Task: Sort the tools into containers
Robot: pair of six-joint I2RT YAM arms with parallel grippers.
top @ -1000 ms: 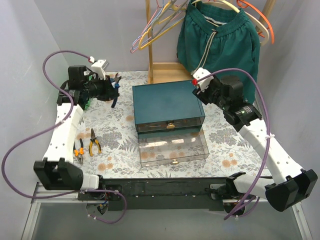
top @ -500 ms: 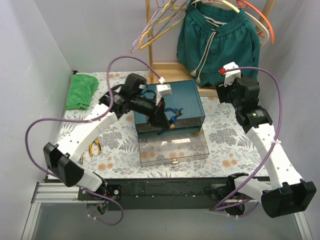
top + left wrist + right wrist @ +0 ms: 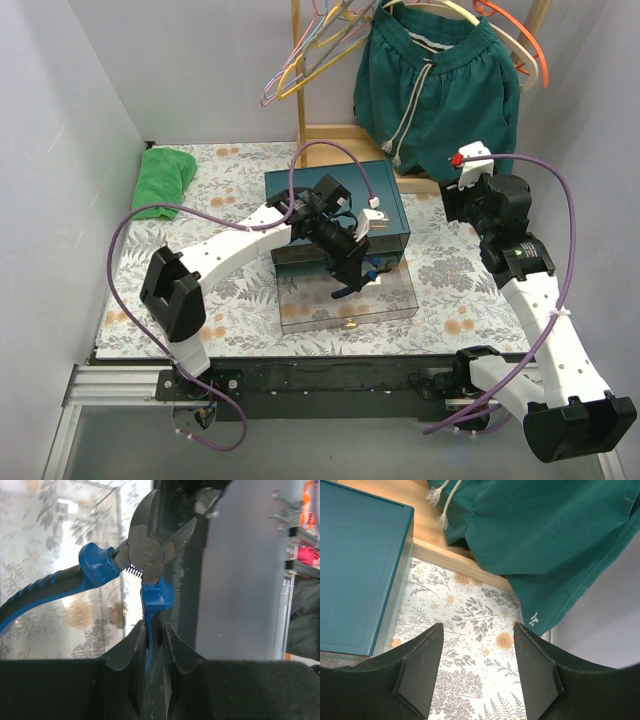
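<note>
**Figure: left arm at the open drawer, tool in hand.** Overhead view: the left arm reaches across the dark teal box [image 3: 300, 190]. Its left gripper [image 3: 154, 626] hangs above the open drawer [image 3: 398, 303], the lower clear-sided container pulled out in front of the box.

The jaws are clenched on one handle of the blue-handled cutting pliers [image 3: 145, 555], so the tool is carried in the air over the drawer and is not yet lying in it. The wrist view shows the second handle sprung out to the side, with the cutter head pointing away from the fingers [image 3: 129, 652].

The right gripper [image 3: 477, 630] is raised above the floral worktop [image 3: 470, 607], beside the box's far corner and near the hanging green garment [image 3: 560, 545]. Its jaws are spread and hold nothing. A green folded cloth [image 3: 165, 180] lies at the far left, well apart from the drawer.

**Judged hazards.**
- Because only one handle is pinched, the pliers may pivot or slip in the grasp during any further descent.
- The splayed free handle could catch on the drawer's clear wall or the box front, nudging the drawer.
- If the pliers are let go too high or off-centre, they may bounce, straddle the rim, or fall onto the worktop.
</note>
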